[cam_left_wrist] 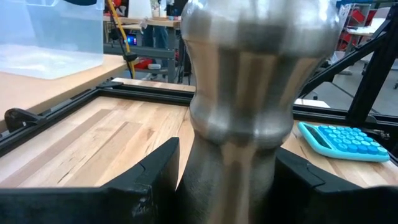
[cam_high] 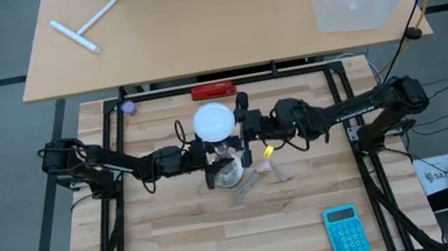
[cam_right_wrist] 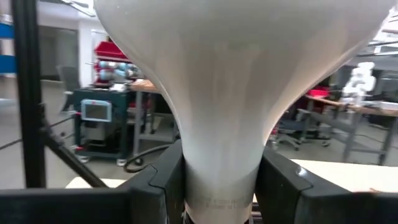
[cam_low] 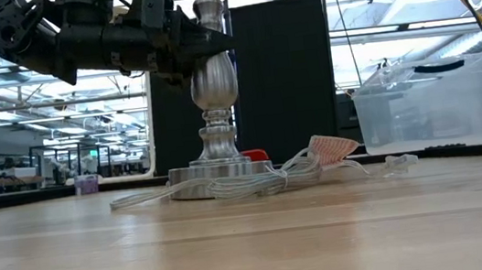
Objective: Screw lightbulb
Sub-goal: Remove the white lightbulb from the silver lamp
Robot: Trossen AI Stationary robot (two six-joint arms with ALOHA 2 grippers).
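Right tool (cam_right_wrist: 221, 180), centre of the high view: fingers pinching the narrow neck of the lightbulb (cam_high: 213, 121). Left tool (cam_left_wrist: 227, 180), centre-left: fingers clamping the silver lamp stand (cam_low: 213, 88) that is standing on the desk (cam_high: 196, 230). Risk: threads crossing if the bulb is tilting, or slipping on its smooth neck. Bulb is sitting atop the stand, dome above the right tool.

Left claw (cam_left_wrist: 227, 186) closed around ribbed silver lamp stem (cam_left_wrist: 239, 118), dark fingers (cam_left_wrist: 149, 180) pressed to either side. Wooden surface (cam_left_wrist: 93, 137) behind, edged by black frame rail (cam_left_wrist: 130, 93). Turquoise calculator (cam_left_wrist: 348, 140) lying flat past the stem. Clear plastic bin (cam_left_wrist: 50, 37) on farther tan table.
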